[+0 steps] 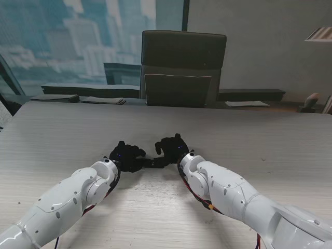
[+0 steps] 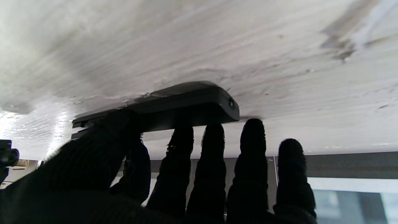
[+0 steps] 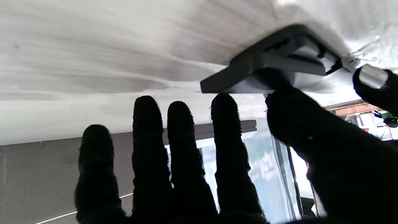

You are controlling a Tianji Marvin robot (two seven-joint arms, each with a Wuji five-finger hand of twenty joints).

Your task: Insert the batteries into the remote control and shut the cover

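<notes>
The dark remote control (image 1: 151, 163) lies flat on the table between my two black-gloved hands. My left hand (image 1: 126, 156) grips it, the thumb (image 2: 102, 146) on one long side and two fingers (image 2: 182, 140) against the other. Its end toward my right hand shows two offset layers (image 2: 80, 126), with a grey panel and an open recess (image 3: 298, 57). My right hand (image 1: 171, 147) has its thumb (image 3: 289, 105) on that end while its other fingers (image 3: 149, 130) stand spread and clear of the remote. A small silvery piece (image 3: 371, 75) sits on a gloved fingertip beside the remote; I cannot tell whether it is a battery.
The pale wooden table (image 1: 249, 135) stretches wide around both hands. A dark office chair (image 1: 182, 67) stands at the far edge. Flat dark items (image 1: 78, 97) and a white sheet (image 1: 247, 104) lie on the ledge beyond it.
</notes>
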